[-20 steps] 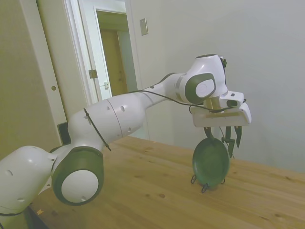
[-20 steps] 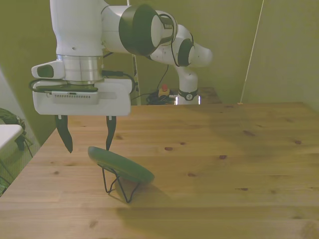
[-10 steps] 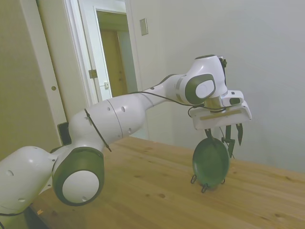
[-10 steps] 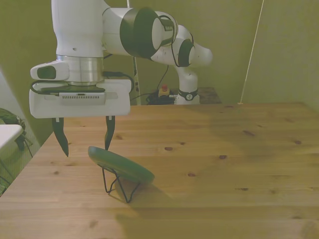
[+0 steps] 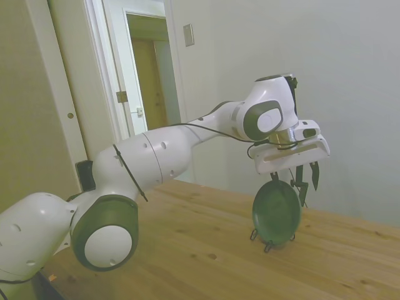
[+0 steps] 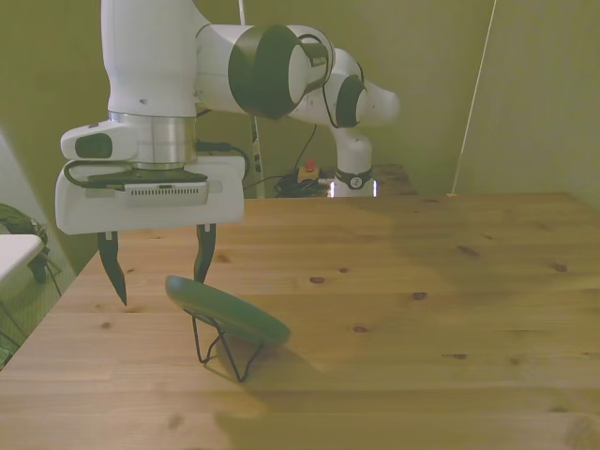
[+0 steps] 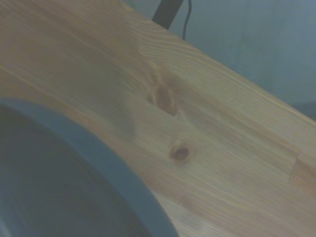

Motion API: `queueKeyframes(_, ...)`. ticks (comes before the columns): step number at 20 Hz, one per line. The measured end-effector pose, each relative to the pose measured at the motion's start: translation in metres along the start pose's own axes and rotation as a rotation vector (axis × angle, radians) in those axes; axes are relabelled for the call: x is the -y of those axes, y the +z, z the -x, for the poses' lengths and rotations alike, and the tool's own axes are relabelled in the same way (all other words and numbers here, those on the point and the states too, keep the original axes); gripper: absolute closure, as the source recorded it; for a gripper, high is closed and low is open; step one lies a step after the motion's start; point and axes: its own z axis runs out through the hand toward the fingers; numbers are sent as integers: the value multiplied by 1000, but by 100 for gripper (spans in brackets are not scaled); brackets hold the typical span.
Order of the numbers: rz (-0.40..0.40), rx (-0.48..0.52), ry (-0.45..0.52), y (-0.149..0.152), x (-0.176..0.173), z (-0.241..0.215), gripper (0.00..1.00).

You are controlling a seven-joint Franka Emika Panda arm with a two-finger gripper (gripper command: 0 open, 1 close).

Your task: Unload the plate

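The plate (image 5: pixel 276 214) stood on edge in a black wire stand (image 6: pixel 223 347) on the bench (image 6: pixel 394 319). The front view showed it leaning, and the pincer (image 6: pixel 157 272) spread wide and empty above its upper rim. The wrist view caught rim (image 7: pixel 103 163) and wood.

Side view: camera off one side of the table (image 5: pixel 206 250), near the arm's base, facing along the arm. Front view: across the table, facing the robot. Wrist view: close above the wood. All three share the plate (image 5: pixel 276 212) (image 6: pixel 228 312) (image 7: pixel 54 182).
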Motion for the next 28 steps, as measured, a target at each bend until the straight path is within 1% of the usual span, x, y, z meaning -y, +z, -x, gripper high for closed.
queueKeyframes(12,-11,-24,-51,-4,1,-2,100)
queueKeyframes(17,-30,-32,-67,-5,7,-4,100)
queueKeyframes(28,-53,-38,-71,-7,11,-4,100)
